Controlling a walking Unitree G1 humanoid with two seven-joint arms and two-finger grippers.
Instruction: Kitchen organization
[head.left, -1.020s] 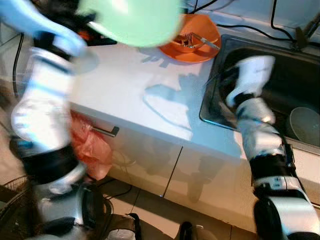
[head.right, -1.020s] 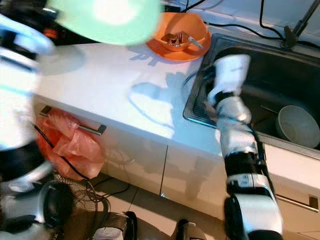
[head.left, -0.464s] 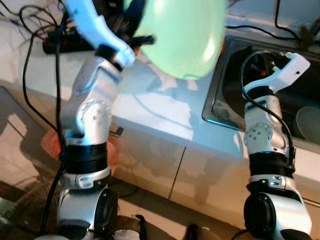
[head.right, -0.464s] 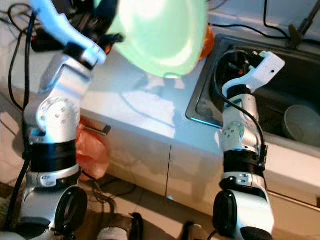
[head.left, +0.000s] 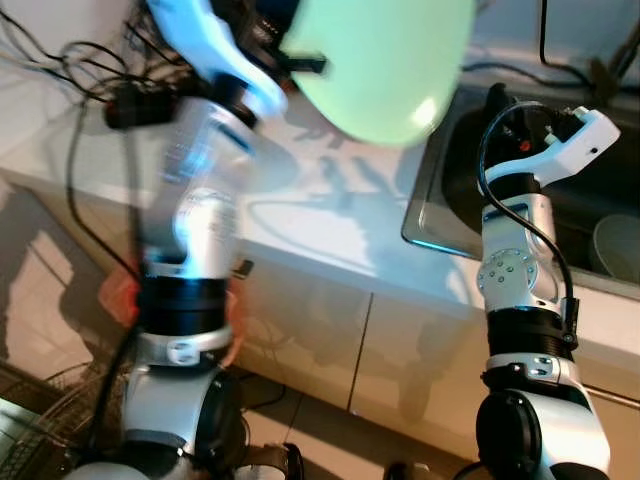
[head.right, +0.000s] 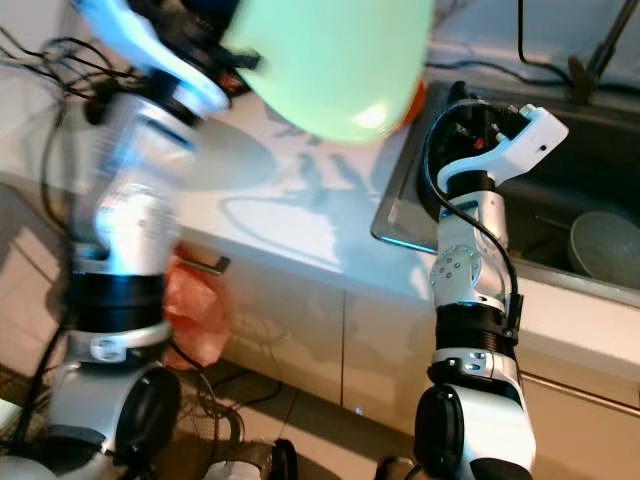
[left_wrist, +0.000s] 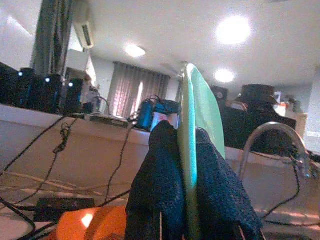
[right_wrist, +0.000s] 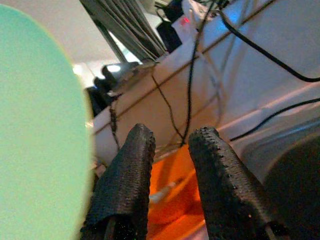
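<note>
I'm looking down on a smooth white countertop (head.left: 330, 215) with flat pale cabinet doors (head.right: 290, 330) below it and a tiled floor underneath. A dark steel sink (head.right: 590, 170) sits at the right, with a round grey bowl (head.right: 603, 245) resting inside it. Black cables (head.left: 60, 70) trail over the far left of the counter, and a crinkled orange plastic bag (head.right: 195, 310) hangs by the cabinet handle. My left gripper (left_wrist: 186, 200) is raised high over the counter, its rough black fingers (left_wrist: 157, 185) pinched onto the thin rim of a pale green plastic bowl (head.left: 385, 60), smooth and glossy, held up close to the head camera. An orange dish (right_wrist: 172, 195) lies on the counter beyond it, next to the sink's far left corner. My right gripper (right_wrist: 170, 185) hovers at the sink's left edge, pointing toward the orange dish, its textured fingers (right_wrist: 125, 185) a narrow gap apart and holding nothing. The left wrist camera catches a curved tap (left_wrist: 272, 140), curtains and ceiling lights.
</note>
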